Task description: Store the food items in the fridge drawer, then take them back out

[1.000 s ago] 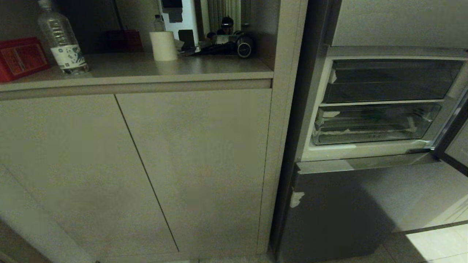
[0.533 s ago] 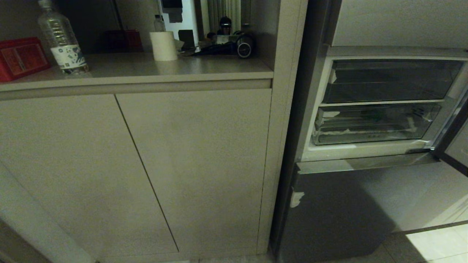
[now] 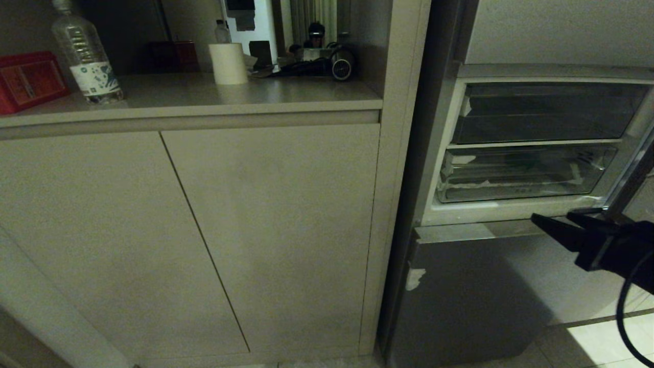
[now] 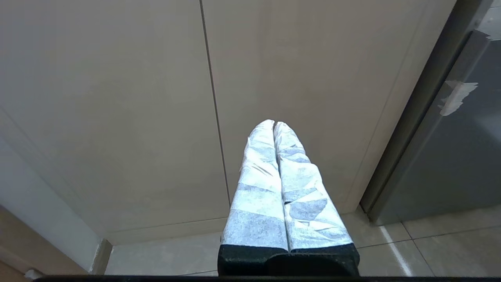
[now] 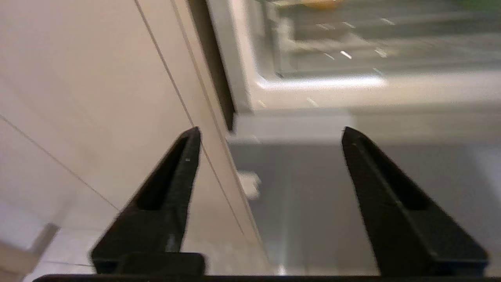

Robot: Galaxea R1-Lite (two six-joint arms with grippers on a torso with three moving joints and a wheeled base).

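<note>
right jaws newly below fridge drawer (image 3: 516,174)

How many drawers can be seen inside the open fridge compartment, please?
2. The darker, smoky drawer sits on top; the clear fridge drawer, with white tape scraps, sits directly below it. Others may be hidden behind the closed lower door.
</note>
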